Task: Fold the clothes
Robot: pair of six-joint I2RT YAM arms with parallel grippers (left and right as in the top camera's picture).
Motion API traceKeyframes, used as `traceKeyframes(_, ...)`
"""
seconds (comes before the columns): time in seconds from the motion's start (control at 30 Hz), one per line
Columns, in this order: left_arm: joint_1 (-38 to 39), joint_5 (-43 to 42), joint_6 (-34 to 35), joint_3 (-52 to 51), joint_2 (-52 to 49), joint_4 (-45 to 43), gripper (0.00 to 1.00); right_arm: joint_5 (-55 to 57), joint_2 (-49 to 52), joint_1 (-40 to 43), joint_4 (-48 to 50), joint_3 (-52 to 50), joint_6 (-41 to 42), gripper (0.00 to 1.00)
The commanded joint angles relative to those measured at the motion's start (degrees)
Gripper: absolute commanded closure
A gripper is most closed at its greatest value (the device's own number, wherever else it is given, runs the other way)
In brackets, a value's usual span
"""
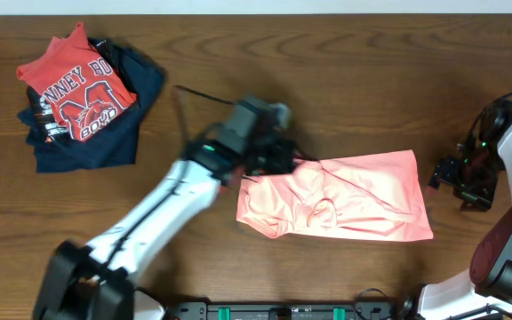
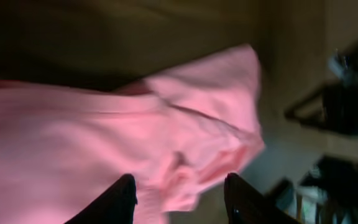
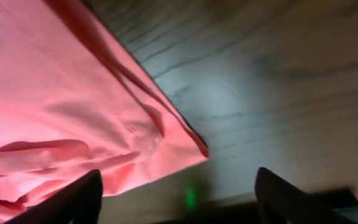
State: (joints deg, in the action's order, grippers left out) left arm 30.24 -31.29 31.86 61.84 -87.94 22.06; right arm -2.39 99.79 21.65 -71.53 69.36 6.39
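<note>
Overhead | shirt (image 1: 363, 200) lay lengthwise left-right | left gripper (image 1: 272, 160) spread, over its left end, far side | right gripper (image 1: 447, 173) spread, just off right end

The T-shirt (image 1: 345, 197) lies on the tabletop (image 1: 345, 71), right of the middle and toward the near edge. The left gripper (image 1: 278, 160) is over its far left corner. The right gripper (image 1: 459, 175) is just off its right side, near the tabletop's right edge. In the far left corner a printed shirt (image 1: 78, 93) lies on a pile of other garments (image 1: 105, 142).
</note>
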Motion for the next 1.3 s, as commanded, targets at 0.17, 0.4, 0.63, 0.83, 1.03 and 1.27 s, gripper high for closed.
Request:
traceKeyframes(0.17,-15.6,3.9,-2.3,0.7,1.5,13.3,0.52,-8.7,-0.8,0.3,9.0,-8.7,-6.1,0.17)
traceKeyframes(0.4,-20.1,3.9,-4.4,0.7,1.5,14.2,0.52,-15.2,-0.8,-1.9,17.7,-15.6,-6.1,0.17)
traceKeyframes(0.63,-20.1,3.9,-4.5,0.7,1.5,14.4,0.52,-15.2,-0.8,-6.7,24.1,-20.1,-5.2,0.27)
traceKeyframes(0.83,-20.1,4.6,-7.2,0.7,1.5,16.5,0.52,-15.4,-0.8,-8.2,26.3,-20.1,-3.7,0.88)
traceKeyframes(1.03,-20.1,10.7,-8.0,0.6,1.5,20.2,0.52,-15.8,-1.0,-8.1,24.2,-16.0,-4.1,0.99)
traceKeyframes(1.27,-20.1,11.8,-9.4,0.5,1.5,21.6,0.52,-15.9,-3.0,-10.4,13.3,-3.0,-4.1,0.99)
